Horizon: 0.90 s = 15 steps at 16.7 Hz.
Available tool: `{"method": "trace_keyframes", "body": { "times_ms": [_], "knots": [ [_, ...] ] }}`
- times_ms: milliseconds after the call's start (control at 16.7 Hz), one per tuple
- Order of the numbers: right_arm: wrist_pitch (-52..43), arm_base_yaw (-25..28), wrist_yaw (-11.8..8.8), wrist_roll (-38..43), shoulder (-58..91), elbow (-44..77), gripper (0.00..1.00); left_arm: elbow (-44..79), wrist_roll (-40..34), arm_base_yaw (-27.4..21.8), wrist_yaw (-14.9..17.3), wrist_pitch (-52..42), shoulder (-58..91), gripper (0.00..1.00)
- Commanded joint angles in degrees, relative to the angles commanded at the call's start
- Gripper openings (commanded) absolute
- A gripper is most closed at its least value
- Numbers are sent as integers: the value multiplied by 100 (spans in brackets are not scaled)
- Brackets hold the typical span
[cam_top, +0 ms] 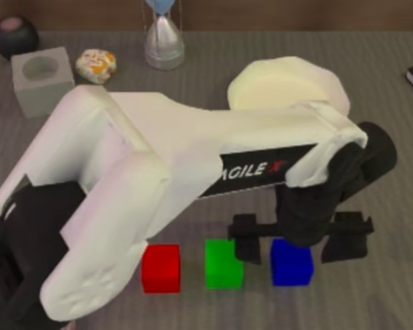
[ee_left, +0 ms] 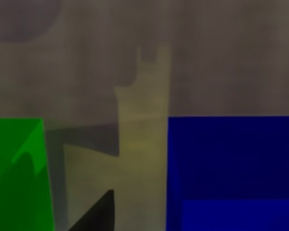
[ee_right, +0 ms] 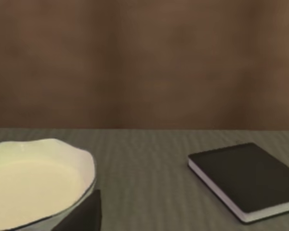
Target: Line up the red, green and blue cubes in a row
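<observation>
A: Looking down from the top view, where do the 3 cubes sit?

B: Near the front edge, in 1 row: the red cube (cam_top: 160,268) at the left, the green cube (cam_top: 224,263) in the middle, the blue cube (cam_top: 291,262) at the right. None touch; small gaps part them.

A: And the left gripper (cam_top: 299,240)?

B: It hangs over the blue cube with its jaws spread wide. 1 finger stands in the gap between green and blue, the other just past the blue cube's right side. So the cube lies between the jaws, not pinched; the left wrist view shows bare table between the green cube (ee_left: 17,178) and the blue cube (ee_left: 231,163).

A: The row's long axis?

B: Left to right across the table, and the jaws open along that same line. I judge the row done, so the next move should be a straight lift, lest the inner finger nudge green.

A: The right arm?

B: Parked out of the top view; its wrist camera faces a cream plate (ee_right: 84,166) and a black book (ee_right: 245,180).
</observation>
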Motion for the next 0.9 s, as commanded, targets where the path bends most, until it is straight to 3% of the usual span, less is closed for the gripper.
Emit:
{"method": "trace_keyframes", "body": {
  "times_ms": [420,900],
  "knots": [
    [0,0,0,0,0,0,100,93,-10,15,-1,-101,-17,100],
    [0,0,0,0,0,0,100,1070,-26,99,-4,-1382,-314,100]
  ]
}}
